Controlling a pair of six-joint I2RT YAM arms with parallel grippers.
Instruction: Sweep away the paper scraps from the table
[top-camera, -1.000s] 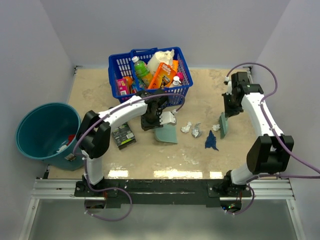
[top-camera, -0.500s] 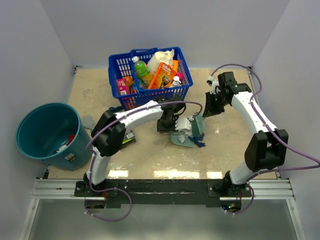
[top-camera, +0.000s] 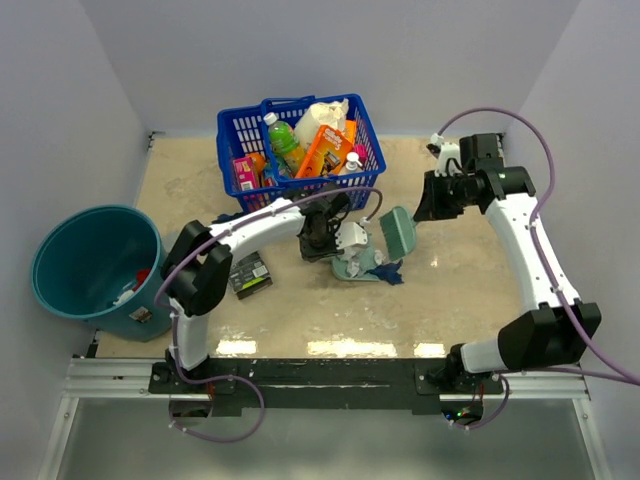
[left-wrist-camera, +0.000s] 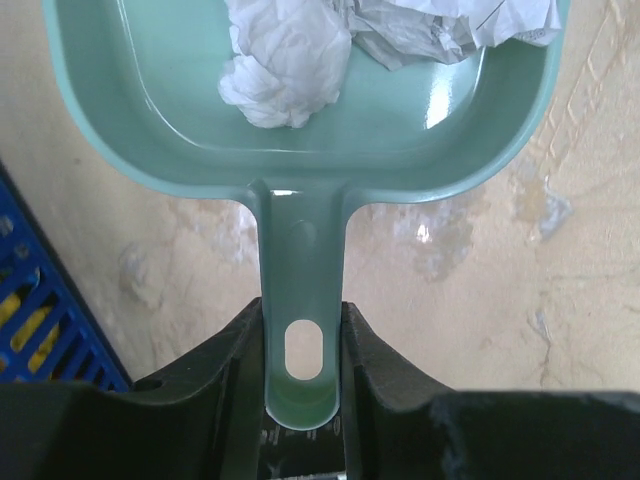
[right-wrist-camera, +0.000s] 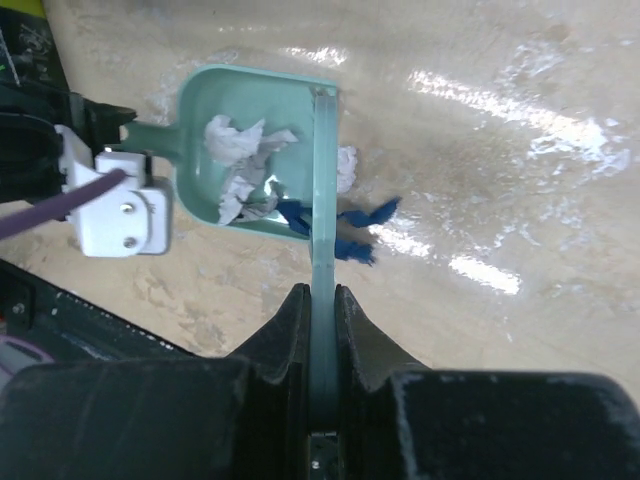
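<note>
From above, the left gripper (top-camera: 326, 240) clamped the handle of the dustpan (top-camera: 352, 268), which lay on the table (top-camera: 460, 290) just near of the basket (top-camera: 300, 130). White scraps (top-camera: 366, 260) sat in the pan, right of that gripper, and a blue scrap (top-camera: 392, 273) lay at the pan's right lip. The right gripper (top-camera: 430, 205) held the brush (top-camera: 400, 230), its head tilted beside the pan's far-right corner. A packet (top-camera: 248, 272) lay left of the pan, and a bucket (top-camera: 95, 262) stood at the table's left edge.

In the left wrist view, both fingers (left-wrist-camera: 232, 360) pressed the sides of the pan's handle. A white wad (left-wrist-camera: 285, 65) and a crumpled grey-white sheet (left-wrist-camera: 450, 25) rested in the pan, beyond the handle.

In the right wrist view, the fingers pinched the brush, seen edge-on along the pan's open lip. White and grey scraps lay inside the pan. The blue scrap straddled the lip under the brush. One white shred (right-wrist-camera: 346, 168) lay on the table just beside the brush, on the side away from the pan.
</note>
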